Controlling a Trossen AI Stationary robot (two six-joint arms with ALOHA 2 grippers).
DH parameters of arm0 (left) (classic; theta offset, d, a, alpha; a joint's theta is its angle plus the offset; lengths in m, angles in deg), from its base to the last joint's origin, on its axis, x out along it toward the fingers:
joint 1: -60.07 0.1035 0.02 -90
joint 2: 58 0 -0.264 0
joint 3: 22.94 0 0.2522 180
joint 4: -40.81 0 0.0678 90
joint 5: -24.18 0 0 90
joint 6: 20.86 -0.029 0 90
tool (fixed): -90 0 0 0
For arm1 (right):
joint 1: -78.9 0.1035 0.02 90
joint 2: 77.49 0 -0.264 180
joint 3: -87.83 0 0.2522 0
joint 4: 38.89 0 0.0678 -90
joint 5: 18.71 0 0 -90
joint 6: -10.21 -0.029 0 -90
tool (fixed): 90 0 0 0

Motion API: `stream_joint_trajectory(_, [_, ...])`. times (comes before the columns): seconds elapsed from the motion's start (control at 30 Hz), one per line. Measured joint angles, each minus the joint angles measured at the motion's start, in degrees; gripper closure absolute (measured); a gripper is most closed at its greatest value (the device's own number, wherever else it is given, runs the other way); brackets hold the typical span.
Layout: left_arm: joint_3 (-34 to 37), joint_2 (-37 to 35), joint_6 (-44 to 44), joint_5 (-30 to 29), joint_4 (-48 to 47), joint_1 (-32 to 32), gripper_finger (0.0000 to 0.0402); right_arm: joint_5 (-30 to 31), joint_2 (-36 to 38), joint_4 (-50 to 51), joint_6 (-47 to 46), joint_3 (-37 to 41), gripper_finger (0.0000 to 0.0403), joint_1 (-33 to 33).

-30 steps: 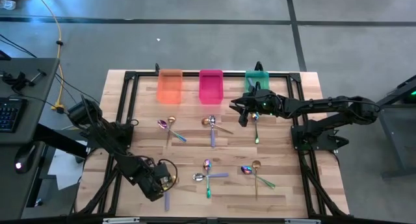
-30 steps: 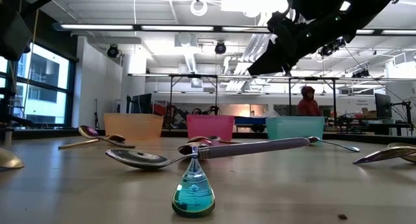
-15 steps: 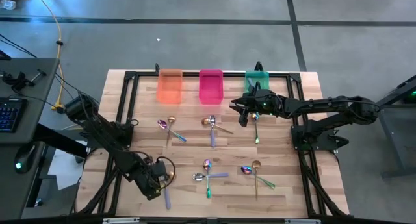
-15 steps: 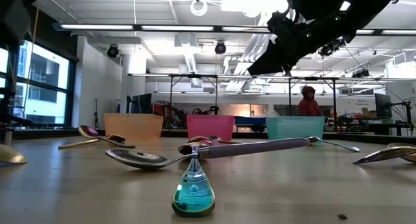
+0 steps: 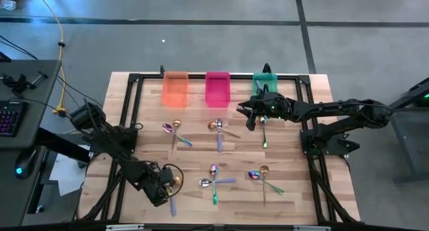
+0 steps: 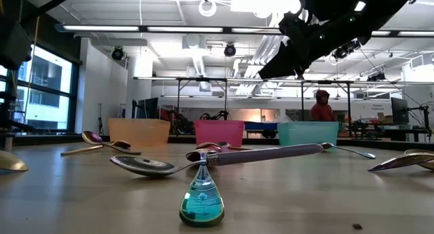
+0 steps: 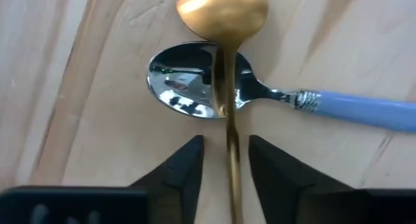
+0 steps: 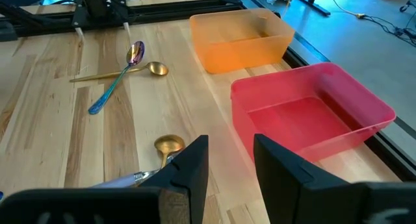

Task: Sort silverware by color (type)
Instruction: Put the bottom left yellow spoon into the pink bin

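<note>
Pick-up step: left gripper (image 7: 224, 169) fingers straddle gold spoon (image 7: 224, 29) handle, not clamped; next close and lift. Right gripper (image 8: 229, 162) open, empty, near bins.

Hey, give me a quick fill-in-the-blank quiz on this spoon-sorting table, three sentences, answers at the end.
1. Between the orange bin and the green bin stands the ____ bin.
2. Between the left gripper's fingers runs the handle of a ____ spoon.
3. That spoon lies across a silver spoon whose handle is ____.

Answers: pink; gold; blue
</note>
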Motion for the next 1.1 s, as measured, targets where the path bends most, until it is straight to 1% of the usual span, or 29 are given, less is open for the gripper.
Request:
stream_joint_trajectory(0.13, [0.1,-0.9,-1.3,0.5,-1.3,0.0,0.0377,0.0,0.0,0.0,0.0,0.0,0.0295,0.0])
stream_joint_trajectory(0.17, [0.1,-1.1,-1.5,0.7,-1.7,0.0,0.0387,0.0,0.0,0.0,0.0,0.0,0.0295,0.0])
stream_joint_trajectory(0.27, [0.4,-2.5,-1.2,2.8,-3.8,0.3,0.0386,0.0,0.0,-0.1,0.0,0.0,0.0295,0.0])
stream_joint_trajectory(0.37, [0.5,-4.7,-1.2,3.0,-4.2,0.7,0.0391,0.0,0.0,-0.1,1.0,0.0,0.0295,0.0])
stream_joint_trajectory(0.57, [0.4,-11.7,0.3,-1.0,-7.4,1.1,0.0395,0.0,0.0,-0.9,2.2,0.0,0.0295,0.0])
stream_joint_trajectory(0.67, [0.8,-16.2,-1.6,-4.9,-7.3,3.0,0.0396,0.0,0.0,-1.5,3.0,0.0,0.0295,0.0])
stream_joint_trajectory(0.77, [2.3,-20.9,-7.3,-7.1,-5.7,7.6,0.0397,0.0,0.0,-2.6,3.6,0.0,0.0295,0.0])
stream_joint_trajectory(0.83, [3.6,-24.2,-13.4,-8.3,-3.9,12.2,0.0397,0.0,0.0,-3.1,4.1,0.0,0.0295,0.0])
stream_joint_trajectory(0.9, [5.5,-27.3,-21.1,-8.2,2.2,17.7,0.0398,0.0,0.0,-3.4,4.5,0.0,0.0295,0.0])
stream_joint_trajectory(0.97, [7.8,-30.1,-29.0,-6.3,9.8,24.0,0.0398,0.0,0.0,-3.9,4.6,0.0,0.0295,0.0])
stream_joint_trajectory(1.1, [12.0,-32.9,-43.1,2.4,26.1,37.8,0.0398,-1.2,0.0,-4.9,3.1,0.0,0.0295,-0.1])
